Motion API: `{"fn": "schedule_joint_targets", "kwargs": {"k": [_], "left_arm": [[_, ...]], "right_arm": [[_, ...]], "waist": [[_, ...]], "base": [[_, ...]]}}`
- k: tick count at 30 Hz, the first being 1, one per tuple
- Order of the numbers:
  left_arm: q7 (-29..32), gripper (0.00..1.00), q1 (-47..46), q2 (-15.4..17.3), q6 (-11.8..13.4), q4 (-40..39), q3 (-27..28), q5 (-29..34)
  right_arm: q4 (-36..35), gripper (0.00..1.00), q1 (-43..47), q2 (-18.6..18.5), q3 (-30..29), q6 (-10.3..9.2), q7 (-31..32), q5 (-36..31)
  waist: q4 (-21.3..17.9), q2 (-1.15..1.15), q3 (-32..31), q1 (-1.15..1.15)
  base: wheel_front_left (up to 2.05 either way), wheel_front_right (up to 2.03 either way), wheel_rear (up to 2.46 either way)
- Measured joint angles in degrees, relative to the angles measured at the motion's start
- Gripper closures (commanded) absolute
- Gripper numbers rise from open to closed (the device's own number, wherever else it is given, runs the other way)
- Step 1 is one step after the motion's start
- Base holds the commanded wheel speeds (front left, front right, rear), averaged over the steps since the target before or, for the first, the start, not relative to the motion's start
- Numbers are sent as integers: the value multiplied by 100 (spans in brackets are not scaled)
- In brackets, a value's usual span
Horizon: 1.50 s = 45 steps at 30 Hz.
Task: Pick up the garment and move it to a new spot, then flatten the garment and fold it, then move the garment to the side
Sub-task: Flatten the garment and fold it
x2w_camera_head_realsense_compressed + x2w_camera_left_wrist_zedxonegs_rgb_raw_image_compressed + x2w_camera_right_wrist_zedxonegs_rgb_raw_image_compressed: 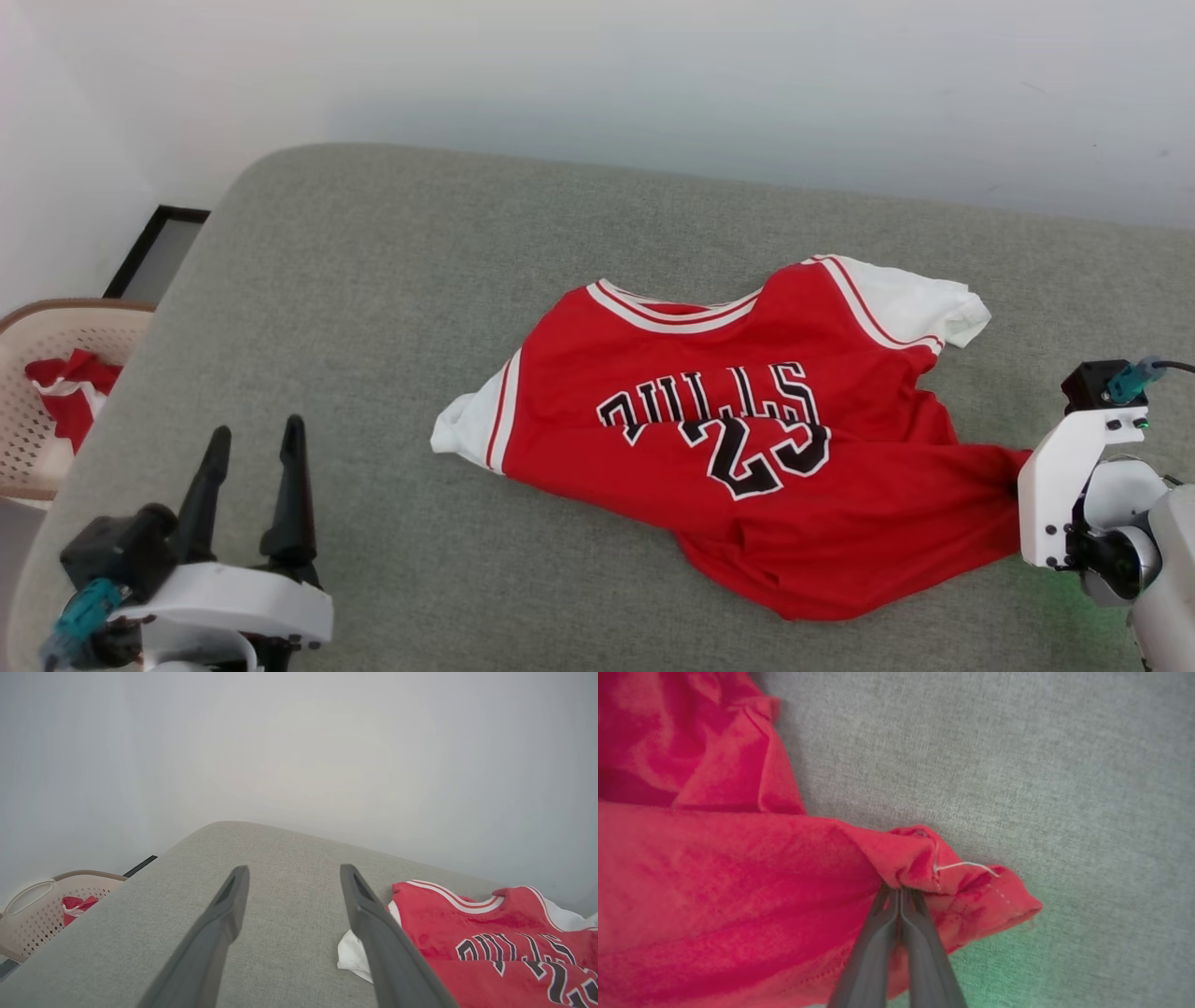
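The garment [728, 439] is a red jersey with white sleeves and black "BULLS 23" lettering. It lies face up and rumpled on the grey upholstered surface [373, 280], its collar toward the wall. My right gripper [900, 890] is shut on a bunched corner of the red hem [924, 858]. In the head view, the right arm's white wrist [1064, 495] sits at the garment's right end. My left gripper [258, 427] stands open at the lower left, holding nothing and well apart from the garment's white sleeve [462, 425]. From the left wrist, the garment [490, 933] lies right of the open fingers [373, 933].
A beige perforated basket [56, 313] stands on the floor beyond the surface's left edge, holding a red and white cloth [70, 392]. A black skirting strip runs along the foot of the white wall. Bare grey surface stretches left of and behind the garment.
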Motion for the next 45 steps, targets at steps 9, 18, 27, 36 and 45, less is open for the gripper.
{"fn": "schedule_joint_targets", "kwargs": {"k": [9,18,27,36,45], "left_arm": [[-26,0,186,-11,1,-16,256,63],[-27,0,517,91,44,-89,425,66],[4,0,948,225,162,-278,553,62],[52,0,1065,287,213,-391,573,53],[124,0,1084,334,235,-442,547,46]], "right_arm": [[-213,100,-1,-254,684,-1,288,716],[-1496,100,724,-829,1384,-1,1038,1715],[-3216,100,1931,-1347,1607,0,1737,2508],[-4181,100,3191,-1341,1349,-1,2164,2617],[-4464,100,3867,-892,1096,-1,2279,2278]], "waist": [[-183,0,-80,0],[-496,0,-305,0],[-903,0,-645,0],[-1177,0,-783,0],[-1250,0,-739,0]], "base": [[0,0,0],[0,0,0],[0,0,0],[0,0,0],[0,0,0]]}}
